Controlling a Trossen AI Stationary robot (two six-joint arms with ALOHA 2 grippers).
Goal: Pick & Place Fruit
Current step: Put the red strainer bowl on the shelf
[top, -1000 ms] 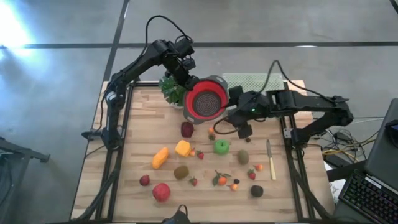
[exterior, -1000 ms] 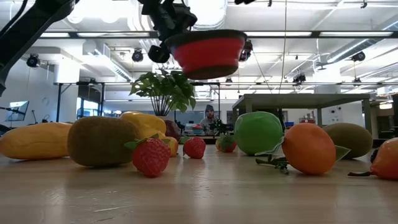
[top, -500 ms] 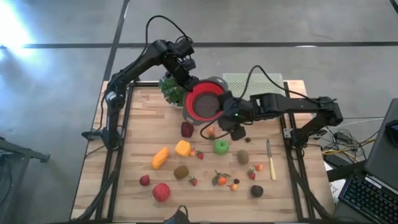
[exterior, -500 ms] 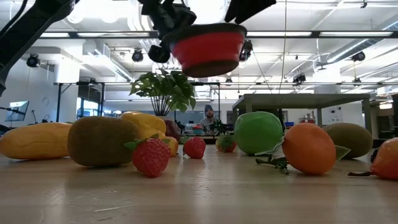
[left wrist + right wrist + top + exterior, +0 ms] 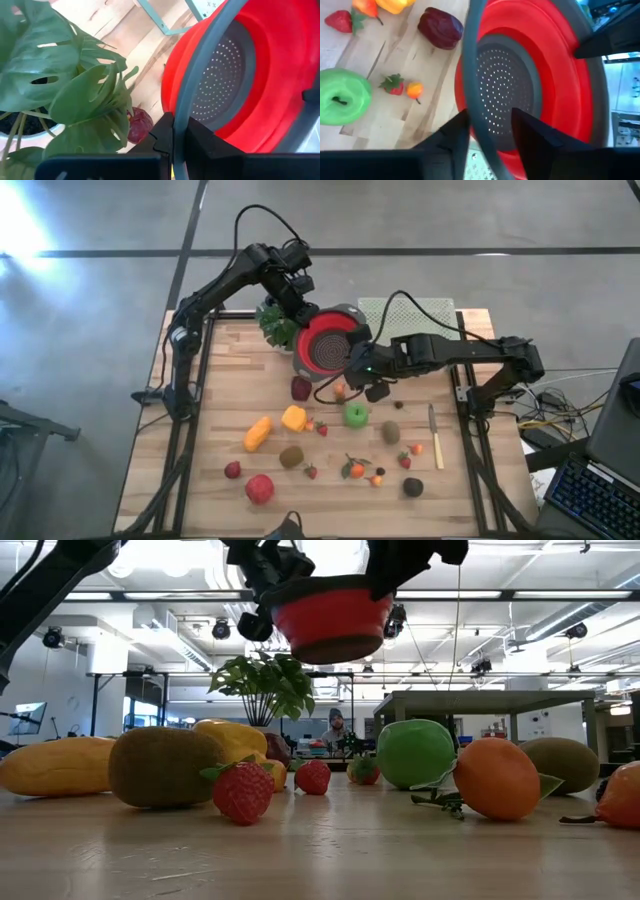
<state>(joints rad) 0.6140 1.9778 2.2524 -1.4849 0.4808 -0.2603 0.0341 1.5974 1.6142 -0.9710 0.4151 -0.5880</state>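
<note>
So the right gripper (image 5: 352, 364) has slid in from the table's right side over the last sec and now sits at the rim of the red strainer bowl (image 5: 330, 347), one finger either side of the grey rim w/ a gap left, so closing in but not clamped yet imo. Left gripper (image 5: 298, 310) is clenched tight on the opposite rim and holds the bowl up in the air, well above the table (image 5: 215, 380); bowl hasn't budged. Prob means a handover or a two-arm hold of the bowl before any fruit goes in, bc nothing's in it atm. Fruit is all down on the wood: green apple (image 5: 356, 416), dark maroon one (image 5: 301, 388) just below the bowl, a tiny orange one (image 5: 339, 391) near it, yellow pepper-ish thing (image 5: 293, 418), orange piece (image 5: 257, 433), kiwis (image 5: 291, 456), red apple (image 5: 259, 488), plus little strawberries scattered about. Bowl looks like soft rubbery silicone, round, w/ a stiffer grey ring and a grey perforated bottom full of tiny holes. Fruit looks like smooth plastic, kiwis duller and fuzzy-looking. Table is pale butcher-block planks. Leafy plant (image 5: 276, 323) sits just left of the bowl, and a slim knife (image 5: 434, 436) lies off to the right.
</note>
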